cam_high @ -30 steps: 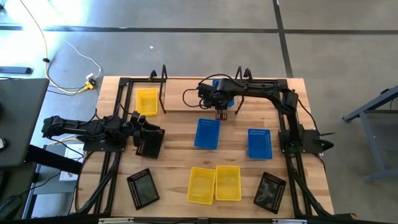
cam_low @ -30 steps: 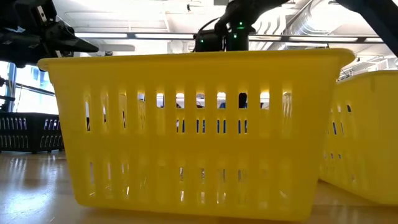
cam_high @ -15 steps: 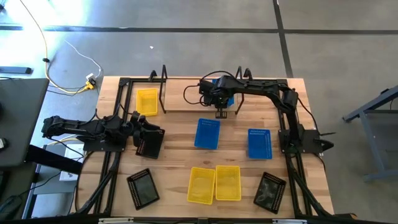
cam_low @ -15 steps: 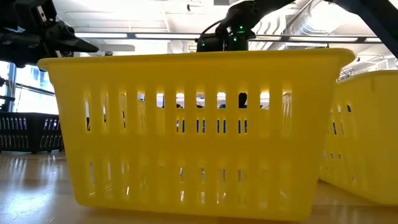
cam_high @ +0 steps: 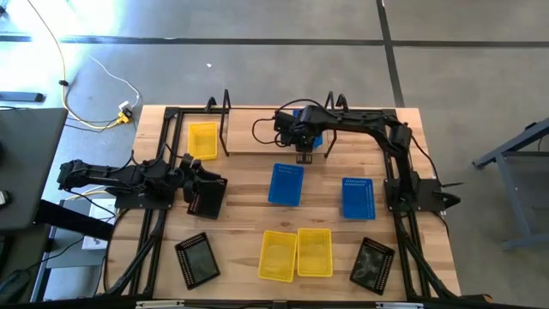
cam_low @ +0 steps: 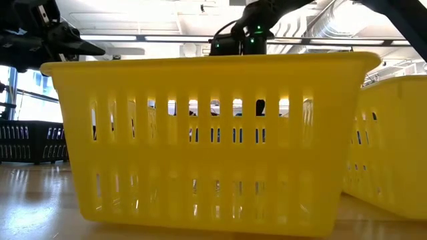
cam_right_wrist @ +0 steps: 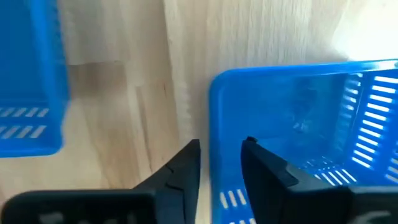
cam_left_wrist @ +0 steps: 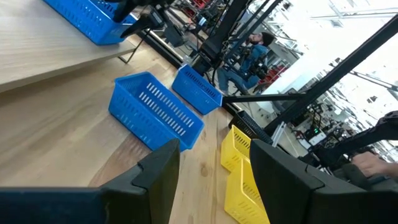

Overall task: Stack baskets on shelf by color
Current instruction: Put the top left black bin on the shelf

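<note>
One blue perforated plastic basket point(cam_right_wrist: 305, 124) sits on the light wooden shelf board point(cam_high: 257, 137), its rim wall between the right gripper point(cam_right_wrist: 221, 163)'s slightly parted fingers, grip apparently loosening.

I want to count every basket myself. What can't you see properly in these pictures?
- High view: the blue basket on the shelf is mostly covered by the right arm, so I cannot tell whether it is one basket or a stack.
- High view: the left pincer hides much of a black basket.
- Low view: one yellow basket fills the picture and blocks the shelf and the blue baskets.
- Right wrist view: the right pincer straddles the blue basket's wall; whether it touches is unclear.
</note>
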{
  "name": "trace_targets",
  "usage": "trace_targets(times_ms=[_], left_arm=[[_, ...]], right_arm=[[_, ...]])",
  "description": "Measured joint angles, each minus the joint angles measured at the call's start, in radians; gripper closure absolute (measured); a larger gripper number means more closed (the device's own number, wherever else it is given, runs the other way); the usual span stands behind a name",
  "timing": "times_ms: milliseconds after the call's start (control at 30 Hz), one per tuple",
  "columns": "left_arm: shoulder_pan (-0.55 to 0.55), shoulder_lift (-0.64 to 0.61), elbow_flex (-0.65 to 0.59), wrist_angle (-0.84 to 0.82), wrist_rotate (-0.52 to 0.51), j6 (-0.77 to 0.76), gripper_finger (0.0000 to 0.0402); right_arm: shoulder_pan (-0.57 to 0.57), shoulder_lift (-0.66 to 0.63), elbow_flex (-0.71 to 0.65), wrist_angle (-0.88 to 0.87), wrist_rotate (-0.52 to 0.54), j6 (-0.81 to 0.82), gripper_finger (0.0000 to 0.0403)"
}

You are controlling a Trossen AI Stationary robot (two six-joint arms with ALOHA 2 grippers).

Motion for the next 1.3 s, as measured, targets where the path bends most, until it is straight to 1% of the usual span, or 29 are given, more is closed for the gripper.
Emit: trace_targets(times_ms=[100, 233, 500, 600, 767, 933, 1067, 1167, 1300], left_arm=[[0.0, 0.0, 0.002, 0.0, 0.003, 0.0, 0.0218], [0.0, 0.001, 0.028, -0.003, 0.007, 0.006, 0.0218], [0.0, 0.034, 0.14, -0.02, 0.108, 0.147, 0.0218], [0.0, 0.07, 0.208, -0.11, 0.143, 0.187, 0.0218], [0.0, 0.159, 0.341, -0.339, 0.205, 0.252, 0.0218], [-0.008, 0.257, 0.442, -0.495, 0.302, 0.298, 0.0218], [-0.049, 0.326, 0.479, -0.58, 0.355, 0.332, 0.0218], [-0.096, 0.376, 0.485, -0.641, 0.355, 0.341, 0.0218], [-0.163, 0.445, 0.485, -0.676, 0.354, 0.332, 0.0218]], right_arm=[[0.012, -0.014, 0.015, -0.029, -0.001, 0.031, 0.0288], [0.023, -0.018, 0.07, -0.063, -0.002, 0.089, 0.0284], [0.035, -0.019, 0.194, -0.128, -0.008, 0.198, 0.0284], [0.035, -0.019, 0.236, -0.15, -0.008, 0.232, 0.0284], [0.034, -0.019, 0.297, -0.162, -0.008, 0.259, 0.0284], [0.034, -0.019, 0.342, -0.169, -0.005, 0.292, 0.0284], [0.034, -0.019, 0.371, -0.191, 0.01, 0.323, 0.0284], [0.034, -0.019, 0.39, -0.217, 0.008, 0.343, 0.0284], [0.034, -0.019, 0.413, -0.255, 0.006, 0.341, 0.0284]])
